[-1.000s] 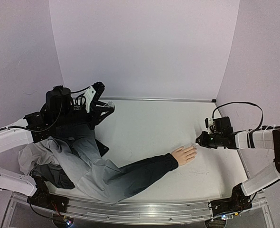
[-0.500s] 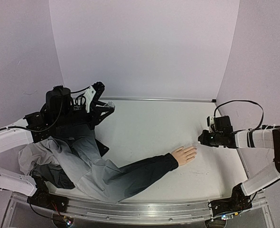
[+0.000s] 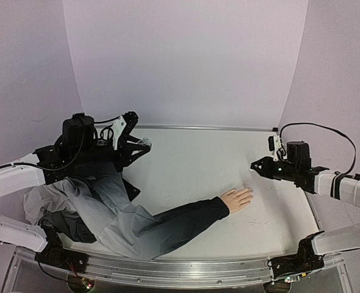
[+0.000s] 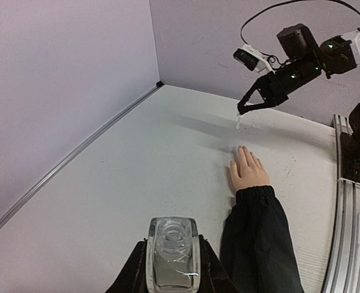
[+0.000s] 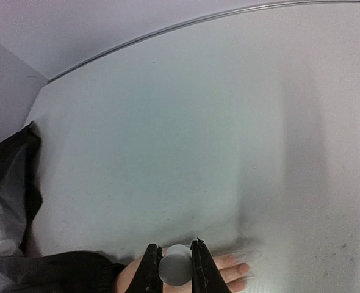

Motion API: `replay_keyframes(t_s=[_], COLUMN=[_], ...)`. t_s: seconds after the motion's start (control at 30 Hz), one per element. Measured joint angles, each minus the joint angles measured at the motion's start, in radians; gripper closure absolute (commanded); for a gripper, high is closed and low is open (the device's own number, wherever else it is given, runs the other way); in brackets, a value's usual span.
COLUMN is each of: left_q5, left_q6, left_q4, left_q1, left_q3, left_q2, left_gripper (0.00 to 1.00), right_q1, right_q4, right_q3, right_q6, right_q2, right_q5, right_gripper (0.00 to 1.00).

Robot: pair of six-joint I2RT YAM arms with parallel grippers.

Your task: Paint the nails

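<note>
Risen since a second ago, the right hand (image 3: 255, 165) hangs at centre right above the counter (image 3: 192, 165), apart from the mannequin hand (image 3: 237, 199) lying at lower centre-right. At upper left, the left hand (image 4: 172, 278) is clamped on a clear bottle (image 4: 172, 244); the right hand is clamped on a small cap (image 5: 176, 270), perhaps of a brush. At the fingertips the nails (image 4: 241, 151) are hardly visible.

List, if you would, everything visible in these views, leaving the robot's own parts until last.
mannequin hand: one, pale peach, flat on the table, right of centre
clothing: one heap, grey and black, near left
sleeve: one, black, ending at the hand
bottle: one, clear, in the left gripper
brush cap: one, pale grey, in the right gripper
table: one, white
left gripper: one, black, far left, shut
right gripper: one, black, right, beyond the fingertips, shut
</note>
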Motion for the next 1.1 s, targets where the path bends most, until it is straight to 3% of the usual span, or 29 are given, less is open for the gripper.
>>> replay_keyframes(t_s=[0.1, 0.2, 0.5, 0.8, 1.1], left_q5=[0.055, 0.116, 0.216, 0.193, 0.164], left_q6=[0.001, 0.009, 0.085, 0.113, 0.139], left_q4=[0.0, 0.0, 0.0, -0.015, -0.056], left_q1=[0.0, -0.002, -0.036, -0.048, -0.055], left_q3=[0.0, 0.0, -0.019, -0.019, -0.019], left_q2=[0.011, 0.014, 0.023, 0.067, 0.079], left_gripper=[1.0, 1.0, 1.0, 1.0, 1.0], right_q1=[0.037, 0.157, 0.476, 0.661, 0.758], right_q4=[0.066, 0.094, 0.12, -0.035, -0.104], right_q3=[0.003, 0.054, 0.361, 0.626, 0.706], right_q6=[0.026, 0.034, 0.017, -0.098, -0.157], right_q2=[0.002, 0.003, 0.078, 0.214, 0.293], right_q5=[-0.12, -0.195, -0.286, -0.145, -0.024], right_gripper=[1.0, 1.0, 1.0, 1.0, 1.0])
